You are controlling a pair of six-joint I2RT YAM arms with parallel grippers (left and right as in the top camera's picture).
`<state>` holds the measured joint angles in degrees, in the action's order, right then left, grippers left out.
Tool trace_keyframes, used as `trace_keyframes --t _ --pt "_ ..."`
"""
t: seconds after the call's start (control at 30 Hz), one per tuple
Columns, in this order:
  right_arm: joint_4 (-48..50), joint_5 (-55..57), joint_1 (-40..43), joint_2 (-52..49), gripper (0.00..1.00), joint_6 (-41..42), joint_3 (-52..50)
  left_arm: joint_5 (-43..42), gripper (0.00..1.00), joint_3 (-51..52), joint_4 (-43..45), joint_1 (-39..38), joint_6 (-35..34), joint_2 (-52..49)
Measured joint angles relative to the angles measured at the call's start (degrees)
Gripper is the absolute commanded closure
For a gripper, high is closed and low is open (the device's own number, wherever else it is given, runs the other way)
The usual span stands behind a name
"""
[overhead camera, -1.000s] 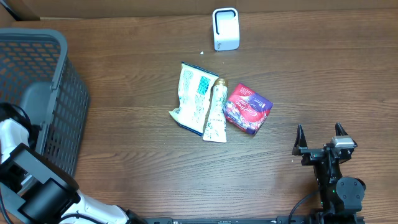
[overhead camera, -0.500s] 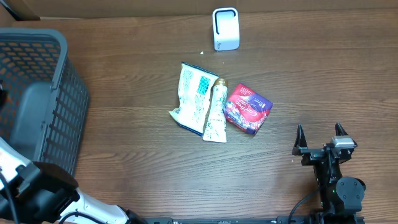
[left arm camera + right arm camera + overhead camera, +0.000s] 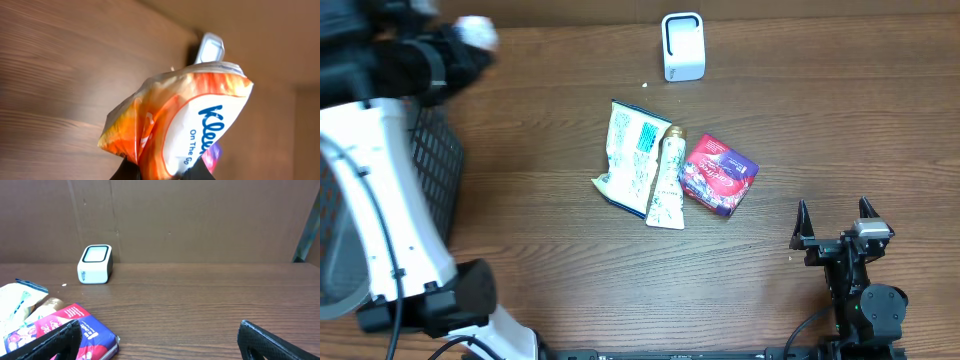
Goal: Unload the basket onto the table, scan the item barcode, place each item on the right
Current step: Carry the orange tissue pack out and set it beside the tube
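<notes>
Across the whole view runs a dark wooden table [image 3: 570,270]. At its left edge stands a grey mesh basket [image 3: 438,150], mostly hidden under the white left arm [image 3: 390,200], which reaches toward the far left corner. The left gripper [image 3: 162,172] is pressed together on the bottom edge of an orange and white tissue pack [image 3: 180,125], holding it in the air over that corner. In the overhead view the pack is only a blurred white patch. The wrist view shows its printed face and, past its top edge, the scanner. Near the right end of the near edge the right gripper [image 3: 834,215] sits low with its fingers spread wide apart and nothing between them.

At the middle of the table lie three things close together. A white and teal pouch [image 3: 630,155] is on the left. A purple and red box [image 3: 718,175] is on the right. A pale tube [image 3: 667,180] lies between them, touching the pouch and just beside the box. The white scanner [image 3: 683,46] stands upright at the far edge, well apart from the three.
</notes>
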<state>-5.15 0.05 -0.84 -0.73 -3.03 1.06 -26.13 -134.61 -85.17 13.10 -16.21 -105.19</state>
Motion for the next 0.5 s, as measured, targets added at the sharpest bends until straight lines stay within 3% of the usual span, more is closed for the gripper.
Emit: trace_keyframes --t 0.33,0.5 --pt "0.02 -0.02 0.0 0.0 0.0 0.0 0.0 6.95 0.94 14.29 0.72 -23.56 1.66 -4.17" --pt "0.0 0.0 0.0 0.0 0.0 0.02 0.0 7.91 0.83 18.18 2.01 -29.77 1.81 -9.84"
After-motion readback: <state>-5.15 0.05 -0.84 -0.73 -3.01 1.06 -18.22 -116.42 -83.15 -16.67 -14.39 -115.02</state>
